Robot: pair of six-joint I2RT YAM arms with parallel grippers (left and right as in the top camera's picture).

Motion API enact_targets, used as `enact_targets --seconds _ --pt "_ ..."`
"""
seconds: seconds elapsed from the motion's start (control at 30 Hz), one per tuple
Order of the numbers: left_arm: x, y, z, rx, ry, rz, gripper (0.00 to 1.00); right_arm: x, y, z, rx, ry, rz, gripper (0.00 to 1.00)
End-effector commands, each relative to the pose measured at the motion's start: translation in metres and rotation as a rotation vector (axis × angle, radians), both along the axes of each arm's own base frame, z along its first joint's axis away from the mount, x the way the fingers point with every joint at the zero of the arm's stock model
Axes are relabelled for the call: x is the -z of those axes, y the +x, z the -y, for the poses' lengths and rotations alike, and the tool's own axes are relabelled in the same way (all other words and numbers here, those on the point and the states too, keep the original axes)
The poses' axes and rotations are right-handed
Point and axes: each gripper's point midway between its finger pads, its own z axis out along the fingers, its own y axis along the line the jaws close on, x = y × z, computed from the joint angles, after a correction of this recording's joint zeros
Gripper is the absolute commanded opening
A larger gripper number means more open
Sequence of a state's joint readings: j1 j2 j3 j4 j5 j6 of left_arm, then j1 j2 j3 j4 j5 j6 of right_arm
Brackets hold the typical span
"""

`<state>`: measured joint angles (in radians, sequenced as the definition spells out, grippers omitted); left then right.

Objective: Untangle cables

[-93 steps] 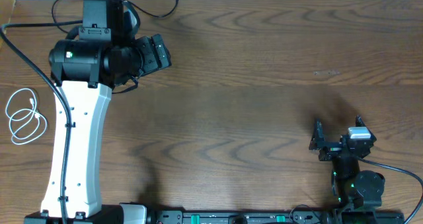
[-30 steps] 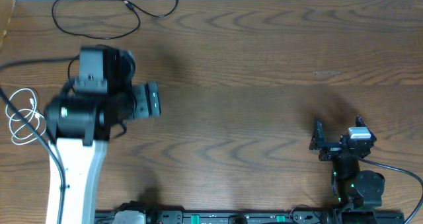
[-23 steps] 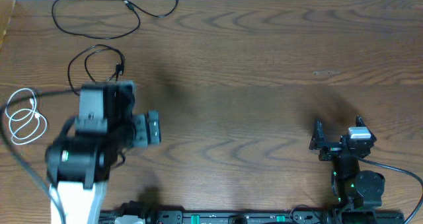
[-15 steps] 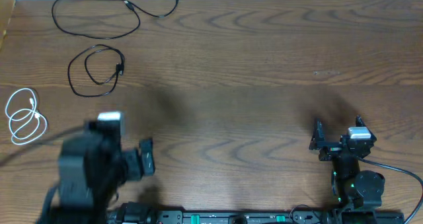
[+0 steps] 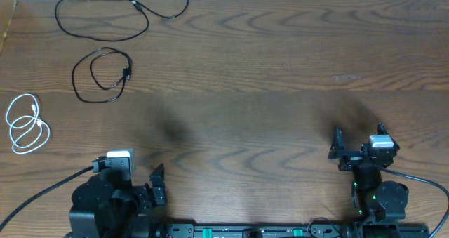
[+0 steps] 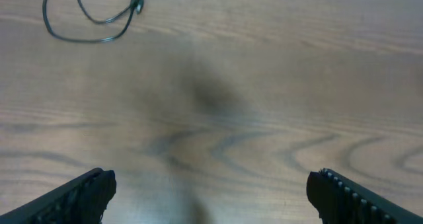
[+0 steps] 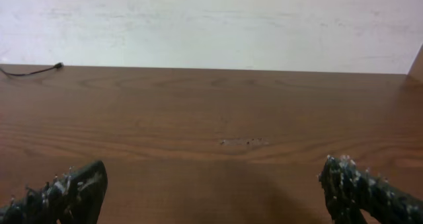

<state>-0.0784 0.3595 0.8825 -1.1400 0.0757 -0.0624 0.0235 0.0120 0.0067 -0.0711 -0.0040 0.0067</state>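
Observation:
Three cables lie apart at the table's far left. The longer black cable (image 5: 105,17) loops along the back edge; its end shows in the right wrist view (image 7: 33,70). The shorter black cable (image 5: 102,73) is coiled below it and shows in the left wrist view (image 6: 92,16). The white cable (image 5: 24,129) is coiled at the left edge. My left gripper (image 5: 156,185) is open and empty at the front left, far from the cables; its jaws (image 6: 211,194) are wide apart. My right gripper (image 5: 358,148) is open and empty at the front right, jaws (image 7: 211,191) wide apart.
The wooden table (image 5: 252,90) stretches between both arms. A white wall (image 7: 211,19) borders its back edge. The arm bases and a rail sit along the front edge (image 5: 245,231).
My left arm has pulled back from the far left to the front edge, uncovering the shorter black cable, which now lies coiled on the table. The right arm has not moved.

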Motion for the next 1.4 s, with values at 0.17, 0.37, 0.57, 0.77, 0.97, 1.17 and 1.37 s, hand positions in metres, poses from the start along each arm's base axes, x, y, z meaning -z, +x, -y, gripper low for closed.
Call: enact_targets --seconds 0.17,0.37,0.57,0.77,0.97,1.17,1.37 --pt "0.008 0.017 0.002 0.016 0.003 0.124 0.98 0.001 0.0 0.001 0.007 -0.008 -0.001 0.99" --pt "0.018 0.032 0.004 0.022 -0.001 0.192 0.98 0.0 0.0 0.001 0.007 -0.008 0.0 0.99" --pt "0.021 0.051 0.007 0.032 -0.002 0.31 0.98 0.0 0.0 0.001 0.007 -0.008 0.0 0.99" --pt "0.027 0.067 0.01 0.048 -0.01 0.416 0.98 0.0 0.0 0.001 0.007 -0.008 0.0 0.99" --pt "0.019 0.08 0.012 0.053 -0.02 0.547 0.98 0.0 0.0 0.001 0.007 -0.008 0.0 0.99" --pt "0.008 0.087 0.011 0.043 -0.022 0.665 0.98 0.0 0.0 0.001 0.007 -0.008 0.0 0.99" --pt "0.001 0.094 0.007 0.008 -0.044 0.776 0.98 0.0 0.0 0.001 0.007 -0.008 0.0 0.99"
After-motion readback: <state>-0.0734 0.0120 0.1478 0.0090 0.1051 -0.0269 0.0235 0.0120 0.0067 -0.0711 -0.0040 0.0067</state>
